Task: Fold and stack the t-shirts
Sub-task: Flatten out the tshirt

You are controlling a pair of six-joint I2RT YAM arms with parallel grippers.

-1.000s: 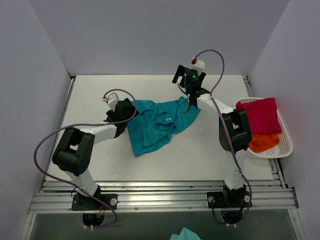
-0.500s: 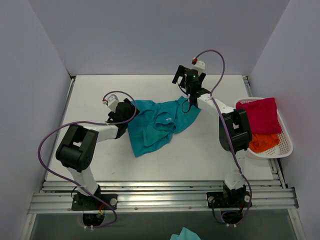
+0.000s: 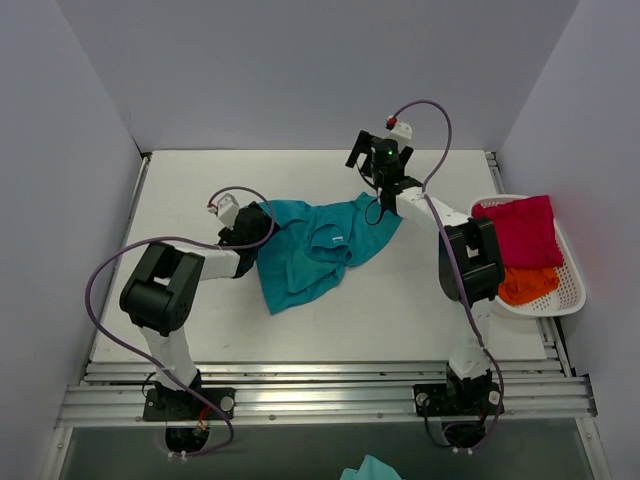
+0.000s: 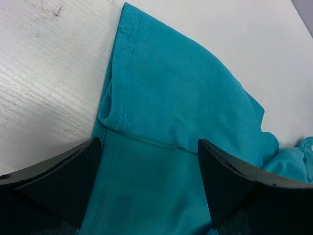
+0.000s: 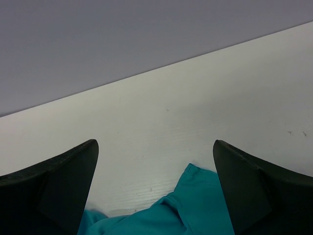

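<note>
Table [image 3: 400, 300]: white work surface filling the centre of the top view; carries one garment.

Teal t-shirt [image 3: 310, 250]: lies crumpled at frame centre, bunched and partly doubled over itself, with one lobe trailing toward the lower left. It is neither spread flat nor folded. Its stitched edge reaches the left arm; its upper right corner lies under the right arm.

Basket [image 3: 572, 290]: white slotted plastic, at the right edge of the frame, well apart from the teal t-shirt. It holds the crimson t-shirt [image 3: 520, 230] above the orange t-shirt [image 3: 525, 283] in the frame; both are unfolded.

Left gripper [image 4: 146, 147]: jaws spread wide, one finger either side of the teal hem and its seam. No cloth is pinched.

Right gripper [image 5: 154, 147]: jaws spread fully, holding nothing. A teal corner shows low in its wrist view, with bare table beyond.

Neck label [image 3: 338, 239]: small and white, just right of the garment's middle.

Step in hand, as judged: flattening the first shirt before folding. No fold is made and no stack is begun.

Next move, as judged: each gripper must close on its own edge of the cloth. The arms then draw apart to pull the fabric flat. Take a single layer only; pinching doubled cloth would keep the bunching.
</note>
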